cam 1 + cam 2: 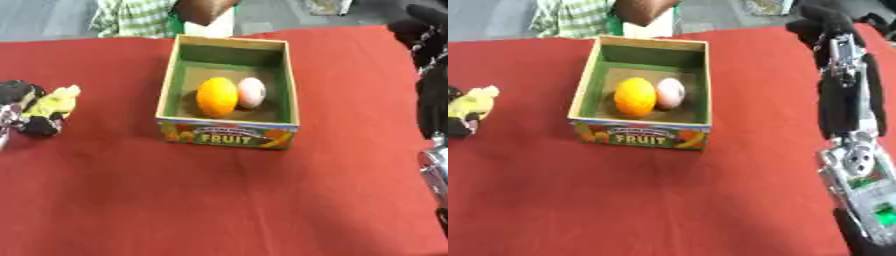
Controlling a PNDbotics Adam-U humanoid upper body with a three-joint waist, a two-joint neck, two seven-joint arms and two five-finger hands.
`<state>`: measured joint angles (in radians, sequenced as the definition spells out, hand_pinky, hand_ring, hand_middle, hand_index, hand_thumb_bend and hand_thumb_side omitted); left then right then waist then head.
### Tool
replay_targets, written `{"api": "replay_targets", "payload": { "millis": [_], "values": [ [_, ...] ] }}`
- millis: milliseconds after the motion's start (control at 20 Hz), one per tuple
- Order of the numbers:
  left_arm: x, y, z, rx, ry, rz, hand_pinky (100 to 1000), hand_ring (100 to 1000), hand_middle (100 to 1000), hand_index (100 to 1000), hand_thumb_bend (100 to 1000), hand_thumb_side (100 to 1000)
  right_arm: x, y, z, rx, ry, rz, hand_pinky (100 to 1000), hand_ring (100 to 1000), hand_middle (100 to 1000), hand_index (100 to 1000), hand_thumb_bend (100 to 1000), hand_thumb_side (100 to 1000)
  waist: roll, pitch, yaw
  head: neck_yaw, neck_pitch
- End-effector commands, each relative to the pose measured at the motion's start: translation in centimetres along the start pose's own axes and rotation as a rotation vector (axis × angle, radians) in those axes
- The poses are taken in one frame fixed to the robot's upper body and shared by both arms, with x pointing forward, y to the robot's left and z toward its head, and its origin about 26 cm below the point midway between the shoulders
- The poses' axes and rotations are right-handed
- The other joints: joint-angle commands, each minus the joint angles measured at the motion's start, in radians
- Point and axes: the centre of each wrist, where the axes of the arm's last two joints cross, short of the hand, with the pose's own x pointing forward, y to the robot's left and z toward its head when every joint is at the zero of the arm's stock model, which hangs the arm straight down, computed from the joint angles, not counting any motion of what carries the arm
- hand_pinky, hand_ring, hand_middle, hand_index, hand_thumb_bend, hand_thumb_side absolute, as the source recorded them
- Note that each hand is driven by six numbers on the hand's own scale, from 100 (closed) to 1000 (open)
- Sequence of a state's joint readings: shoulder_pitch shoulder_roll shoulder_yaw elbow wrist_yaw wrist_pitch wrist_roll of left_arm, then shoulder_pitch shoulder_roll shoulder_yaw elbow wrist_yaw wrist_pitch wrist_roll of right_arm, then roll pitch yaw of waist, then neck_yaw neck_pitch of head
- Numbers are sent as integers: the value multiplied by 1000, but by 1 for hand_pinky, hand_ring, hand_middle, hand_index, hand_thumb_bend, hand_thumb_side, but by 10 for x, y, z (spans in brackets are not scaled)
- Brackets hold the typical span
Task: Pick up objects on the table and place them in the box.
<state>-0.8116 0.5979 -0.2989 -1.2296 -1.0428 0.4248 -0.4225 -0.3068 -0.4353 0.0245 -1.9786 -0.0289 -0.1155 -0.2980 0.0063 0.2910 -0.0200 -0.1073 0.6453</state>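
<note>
- The bench (pixel 219 200), covered in a plain red cloth, filled nearly all I could see from the head camera.
- My right arm ran up the right side, black with silver joints, and ended in the right robot hand (pixel 826 22) near the far right corner of the bench; I could not tell whether it was released or clenched.
- The open cardboard box (pixel 227 136), green inside and printed "FRUIT" on its near wall, stood upright in the middle of the bench, well apart from both arms.
- The left robot hand (pixel 19 107) showed at the left edge, its fingers curled round a pale yellow crumpled object (pixel 58 99) that I could not identify.
- A round orange fruit (pixel 217 97) lay on the box floor.
- A smaller pinkish-white egg-shaped object (pixel 251 92) lay just beside the fruit, on its right, apparently touching it.
</note>
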Motion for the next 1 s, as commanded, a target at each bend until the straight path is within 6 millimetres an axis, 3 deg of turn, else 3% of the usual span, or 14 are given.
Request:
{"api": "replay_targets", "payload": {
  "millis": [50,350,400,500,700,1000],
  "values": [
    [-1,23,3,190,22,-77,223,425,363,501,100,286,7,-4,-4,0,-30,12,904,805,652,815,100,1000,-1,-21,-1,2,-6],
    [1,28,4,284,30,-138,223,425,363,501,100,286,7,-4,-4,-2,-31,11,904,805,652,815,100,1000,-1,-22,-1,1,-4],
    [0,34,5,308,36,-139,132,288,223,339,100,253,7,-4,-4,0,-29,11,904,804,652,815,100,1000,0,-27,-2,4,3],
    [-1,63,11,421,58,-123,123,269,210,318,100,240,7,-4,-3,7,-25,9,903,804,652,815,100,1000,3,-37,-4,13,16],
    [32,110,33,670,2,-108,113,239,196,291,100,232,7,-5,-4,7,-27,12,904,804,652,815,100,1000,9,-37,4,20,13],
    [84,140,68,896,-138,-3,111,226,188,254,100,237,8,-4,-6,12,-33,7,903,804,652,815,100,1000,16,-39,2,35,7]
  ]
}}
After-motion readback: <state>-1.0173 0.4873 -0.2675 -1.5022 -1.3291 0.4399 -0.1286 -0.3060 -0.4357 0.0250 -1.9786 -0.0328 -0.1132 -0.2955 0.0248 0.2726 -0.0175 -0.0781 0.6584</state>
